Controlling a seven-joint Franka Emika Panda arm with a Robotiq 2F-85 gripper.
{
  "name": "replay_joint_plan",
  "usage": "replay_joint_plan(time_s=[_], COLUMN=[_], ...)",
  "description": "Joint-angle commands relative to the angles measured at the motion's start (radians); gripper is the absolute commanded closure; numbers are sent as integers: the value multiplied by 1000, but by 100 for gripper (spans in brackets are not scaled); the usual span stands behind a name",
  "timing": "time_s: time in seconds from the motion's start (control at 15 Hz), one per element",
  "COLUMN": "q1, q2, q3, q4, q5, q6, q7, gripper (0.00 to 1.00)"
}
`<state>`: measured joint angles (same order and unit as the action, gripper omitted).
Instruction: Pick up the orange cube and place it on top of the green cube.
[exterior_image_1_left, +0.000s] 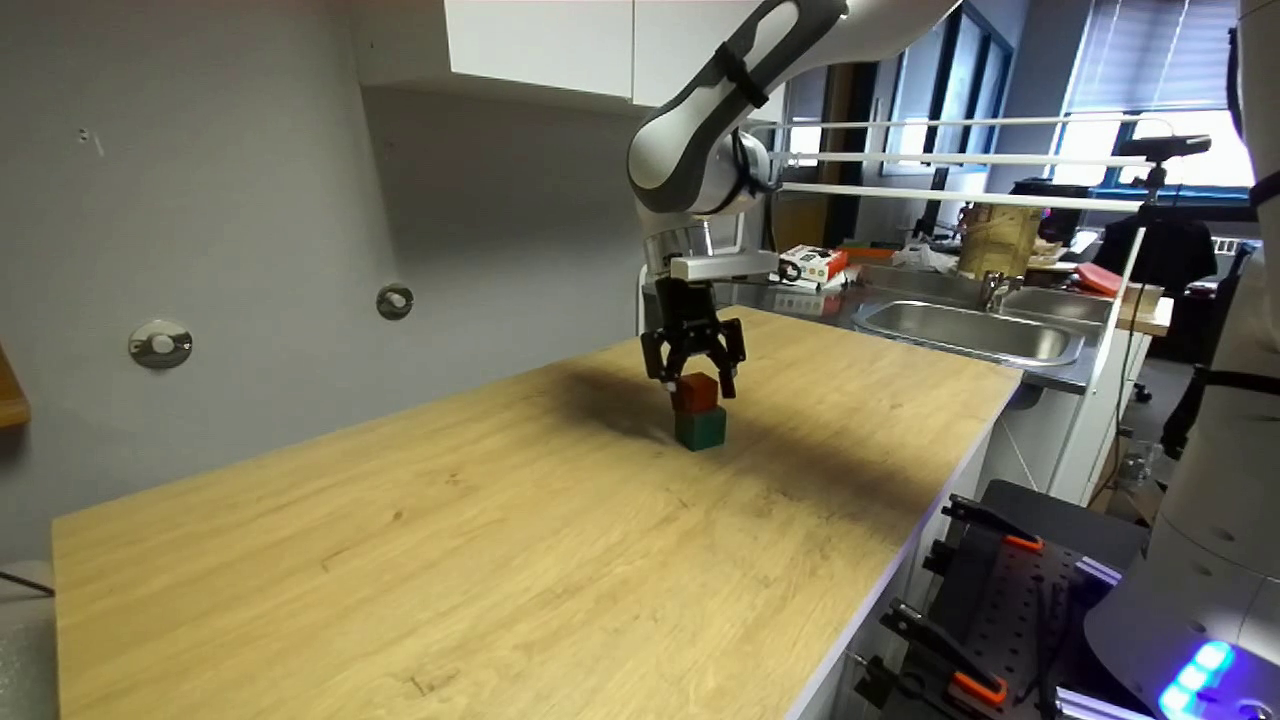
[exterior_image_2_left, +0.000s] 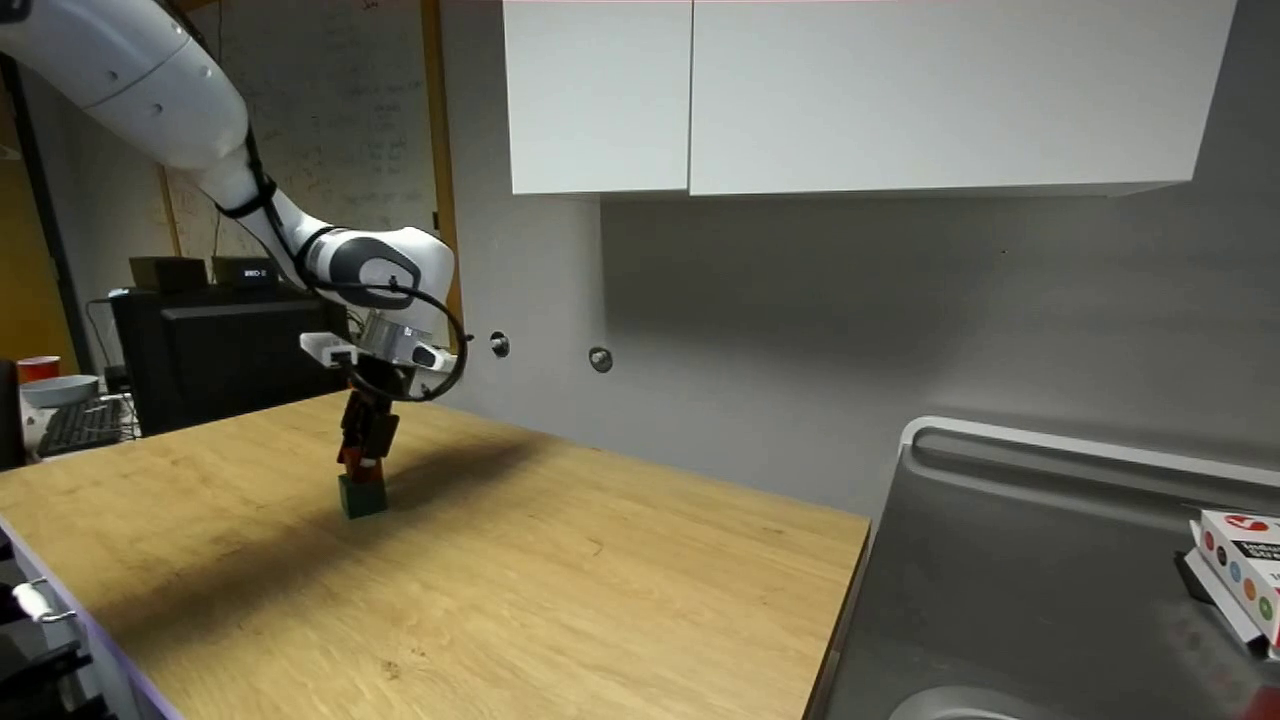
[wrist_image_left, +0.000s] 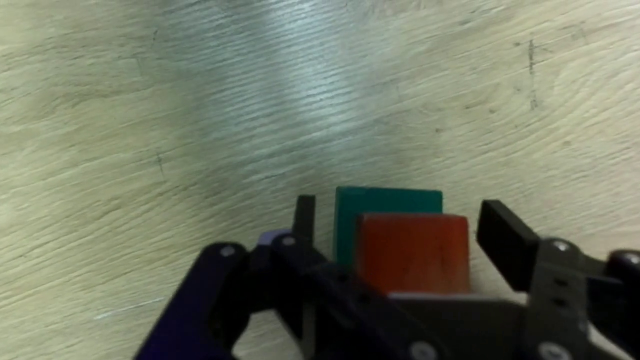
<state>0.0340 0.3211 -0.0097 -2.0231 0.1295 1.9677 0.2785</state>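
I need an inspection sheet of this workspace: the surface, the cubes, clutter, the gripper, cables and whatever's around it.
Surface: wooden tabletop, with dark marks in the wrist view.
Cubes: orange cube sits on the green cube; their edges look slightly out of line.
Clutter: a box near the sink, off the tabletop.
Gripper: open around the orange cube; the wrist view shows a gap on either side.
Cables: a black cable runs along the arm and loops out above the gripper.
Surroundings: white cabinets and a grey wall.
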Motion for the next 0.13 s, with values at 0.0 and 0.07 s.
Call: replay_joint_plan(time_s=[0.0,0.07], q1=[1,2], q2=[5,1], q3=[-1,-1], q4=[23,19], q5=[-2,-5], q6=[-28,-25], q7=[2,3], gripper=[0,0])
